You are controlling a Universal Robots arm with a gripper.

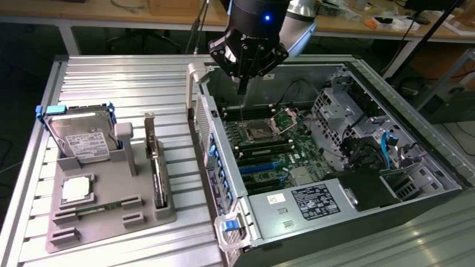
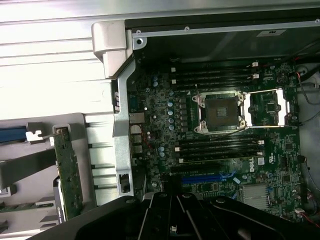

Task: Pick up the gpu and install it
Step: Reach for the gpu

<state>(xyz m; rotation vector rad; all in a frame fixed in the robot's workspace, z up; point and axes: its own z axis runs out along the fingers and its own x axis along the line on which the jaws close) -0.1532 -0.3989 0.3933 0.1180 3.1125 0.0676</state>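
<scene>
Exterior view: gpu (image 1: 157, 167) parked beside the case (image 1: 204, 133), tool (image 1: 241, 88) closed and empty.
Your gpu stands on edge in the grey holder (image 1: 104, 214), just beside the open case. Expect it light, stiff, yet fragile; grip its upper edge. Farther off, the tool hangs over the case's motherboard (image 1: 267, 150), closed tight, holding nothing.

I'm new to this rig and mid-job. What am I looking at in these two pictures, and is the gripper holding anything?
One picture sees the whole scene from off the arm; the other looks down from the arm's wrist. The arm ends in a gripper, shut and holding nothing, hovering over the open computer case and its circuit board. On the metal table beside the case, a gray holder carries a hard drive, a small square chip and the graphics card, standing on edge, untouched.
</scene>
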